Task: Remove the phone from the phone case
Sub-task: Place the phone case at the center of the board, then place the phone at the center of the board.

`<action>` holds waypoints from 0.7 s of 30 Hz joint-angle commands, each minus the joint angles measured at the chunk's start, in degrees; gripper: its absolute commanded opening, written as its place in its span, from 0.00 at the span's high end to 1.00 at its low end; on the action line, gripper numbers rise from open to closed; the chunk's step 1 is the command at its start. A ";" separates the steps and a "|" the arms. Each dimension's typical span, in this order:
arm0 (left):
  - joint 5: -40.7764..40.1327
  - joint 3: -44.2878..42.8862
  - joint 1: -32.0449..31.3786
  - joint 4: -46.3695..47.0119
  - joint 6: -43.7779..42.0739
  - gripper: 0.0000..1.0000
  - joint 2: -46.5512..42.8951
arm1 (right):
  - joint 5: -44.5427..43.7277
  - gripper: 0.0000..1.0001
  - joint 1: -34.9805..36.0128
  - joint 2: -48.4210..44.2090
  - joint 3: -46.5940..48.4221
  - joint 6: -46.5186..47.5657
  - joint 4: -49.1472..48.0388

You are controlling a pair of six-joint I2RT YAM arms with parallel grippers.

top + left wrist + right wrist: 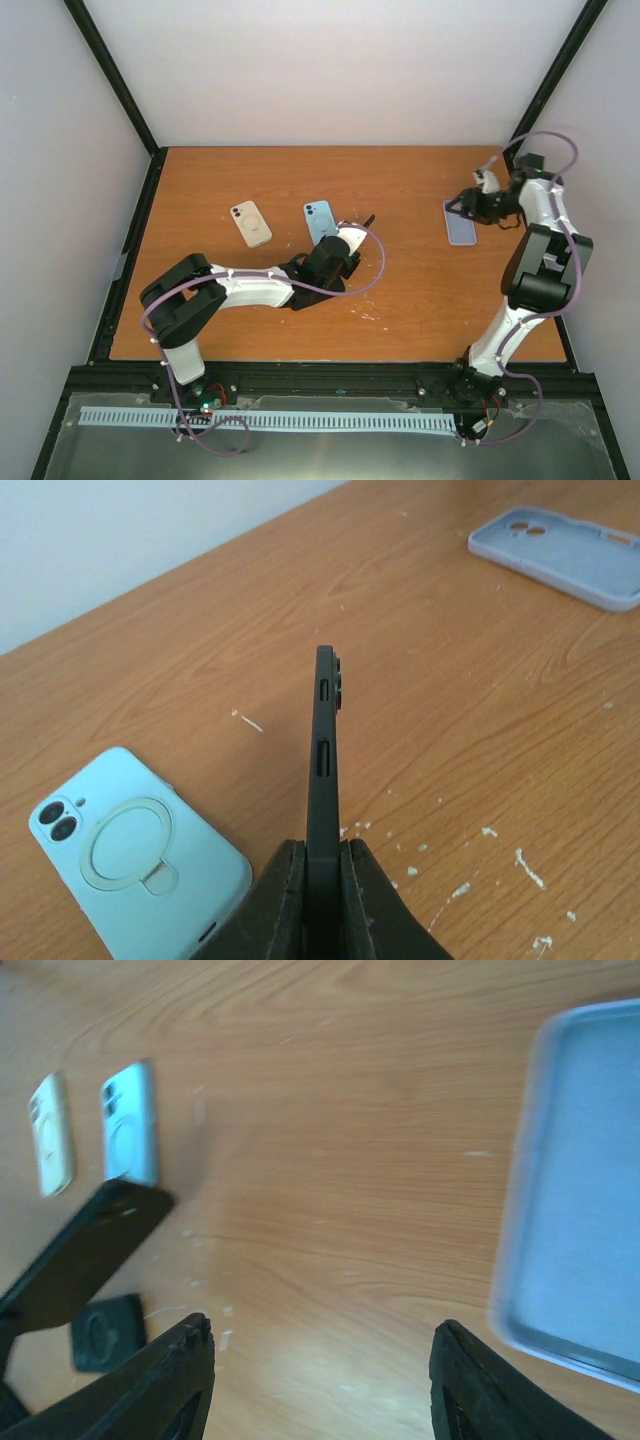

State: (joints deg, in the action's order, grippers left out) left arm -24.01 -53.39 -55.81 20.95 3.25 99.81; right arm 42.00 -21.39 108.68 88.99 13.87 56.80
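My left gripper [324,848] is shut on a black phone [325,750], which stands on its long edge above the wood with its side buttons and camera bump showing. From above, that gripper [352,233] sits mid-table with the phone [367,219] sticking out past it. A lavender phone case [460,226] lies flat at the far right. In the right wrist view the case [585,1180] shows its raised rim and empty inside. My right gripper [458,205] hovers at the case's far left end, and its jaws [320,1350] stand open over bare wood, holding nothing.
A pale blue phone with a ring on its back [320,220] lies just left of my left gripper, and a cream one [250,223] lies further left. Both show in the right wrist view [130,1125] [50,1135]. White flecks dot the wooden table [420,290].
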 commanded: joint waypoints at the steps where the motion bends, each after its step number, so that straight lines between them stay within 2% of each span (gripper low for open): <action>1: -3.23 -3.52 -1.35 5.15 -2.93 1.00 2.84 | 4.46 0.41 8.61 -0.68 -4.31 -2.32 1.87; 5: -7.89 -6.37 -2.93 6.34 -6.40 1.00 6.84 | 6.31 0.41 13.96 -0.83 -8.54 -4.22 1.98; 8: -10.30 -8.64 -3.75 7.19 -7.41 1.00 9.97 | 8.73 0.43 15.08 -0.60 -11.62 -7.62 0.02; 13: -12.83 -15.30 -4.88 3.40 -7.11 1.00 15.88 | 10.70 0.50 15.69 0.03 -13.32 -13.15 -3.99; 17: -13.63 -19.18 -5.96 1.48 -7.31 1.00 19.54 | 12.48 0.48 17.62 1.45 -11.98 -15.56 -5.02; 21: -13.96 -22.02 -6.82 0.06 -7.35 1.00 21.68 | 9.63 0.48 19.55 1.96 -10.61 -18.78 -6.50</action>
State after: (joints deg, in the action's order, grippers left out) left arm -36.07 -71.18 -61.19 22.00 -2.98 120.05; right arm 52.16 -4.08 109.47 76.18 -0.16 52.66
